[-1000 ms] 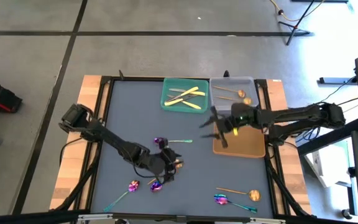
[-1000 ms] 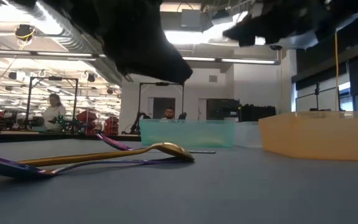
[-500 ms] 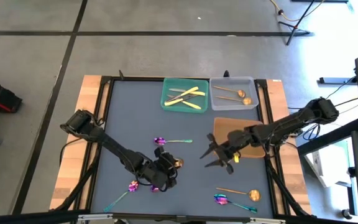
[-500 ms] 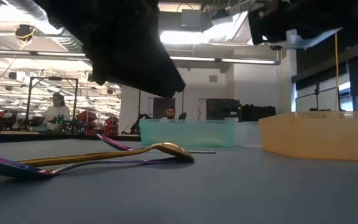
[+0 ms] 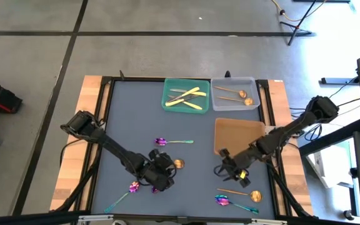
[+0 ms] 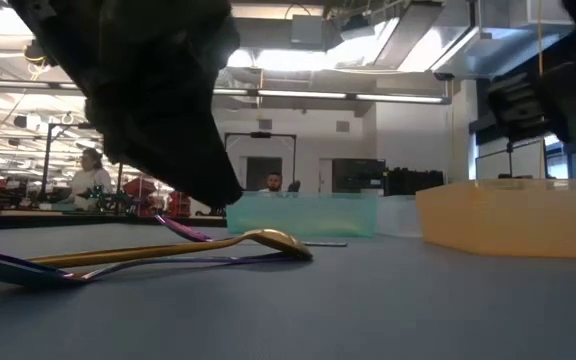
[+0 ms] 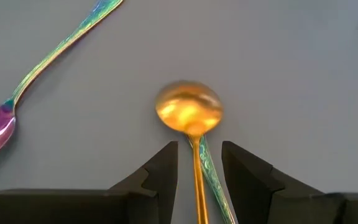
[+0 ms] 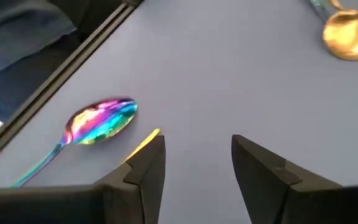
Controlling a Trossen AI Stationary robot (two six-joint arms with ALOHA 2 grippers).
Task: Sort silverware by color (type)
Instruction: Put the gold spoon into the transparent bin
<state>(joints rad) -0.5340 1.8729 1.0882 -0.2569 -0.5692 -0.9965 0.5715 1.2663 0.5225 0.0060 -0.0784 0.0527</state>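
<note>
Knives fill the green tray (image 5: 185,95) and two copper spoons the grey tray (image 5: 235,94); six spoons remain; left gripper (image 7: 197,163) straddles a copper spoon (image 7: 189,112), jaws parted; right gripper (image 8: 197,163) open, empty.

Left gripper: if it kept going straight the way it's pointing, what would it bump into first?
The left gripper straddles a gold spoon's handle with open fingers; straight ahead lies that gold spoon and its bowl. Beyond it the mat looks bare.

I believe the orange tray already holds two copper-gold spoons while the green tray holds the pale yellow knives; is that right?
Not quite: the orange tray holds nothing. The two copper-gold spoons lie in the grey tray, as the high view shows. The pale yellow knives are indeed in the green tray.
</note>
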